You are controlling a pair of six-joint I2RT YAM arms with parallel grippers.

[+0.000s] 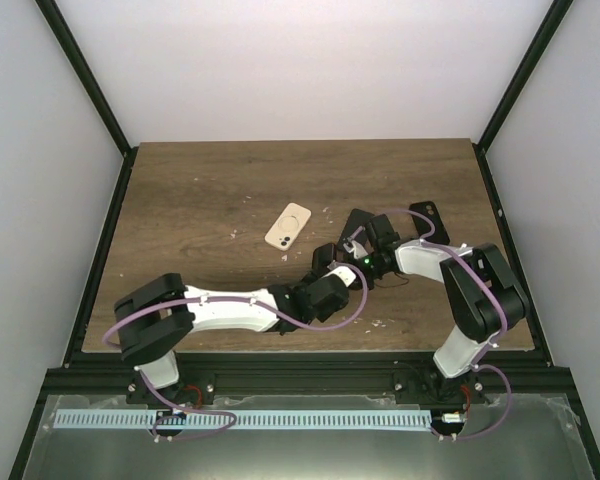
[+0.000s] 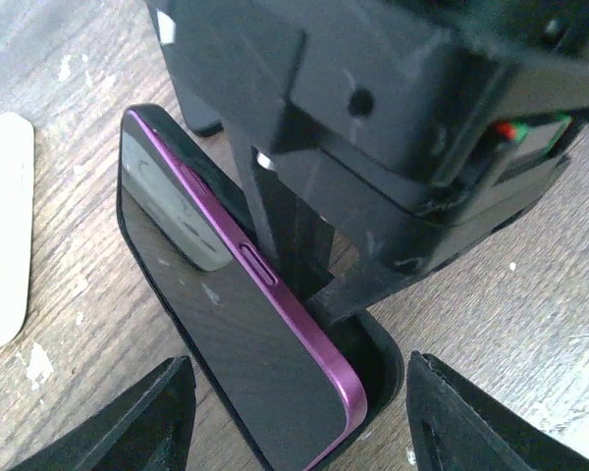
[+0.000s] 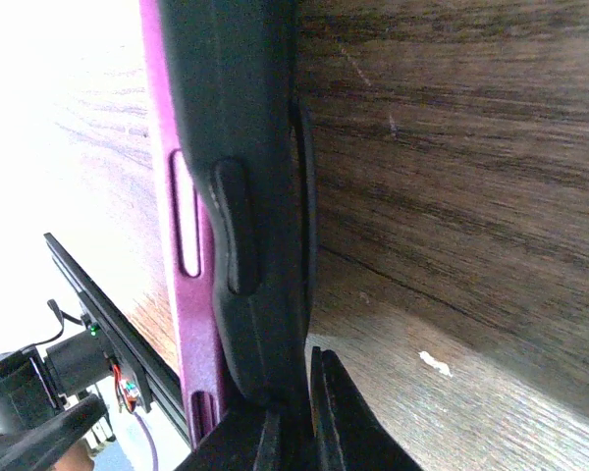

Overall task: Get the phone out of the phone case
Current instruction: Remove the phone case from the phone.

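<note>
A purple phone (image 2: 245,334) with a dark screen stands on edge, its near corner lifted out of a black phone case (image 2: 378,343). In the left wrist view my left gripper (image 2: 299,392) is open, one finger on each side of the phone's near corner and not touching it. In the right wrist view the purple phone edge (image 3: 182,196) lies against the black case wall (image 3: 240,128), and my right gripper (image 3: 299,412) is shut on that case wall. In the top view the two grippers, left (image 1: 325,268) and right (image 1: 358,245), meet at the table's middle right and hide most of the phone.
A cream phone-shaped object (image 1: 288,226) lies flat just beyond the grippers; it also shows at the left of the left wrist view (image 2: 0,226). A black flat object (image 1: 427,220) lies near the right edge. White flecks dot the wooden table (image 1: 200,190).
</note>
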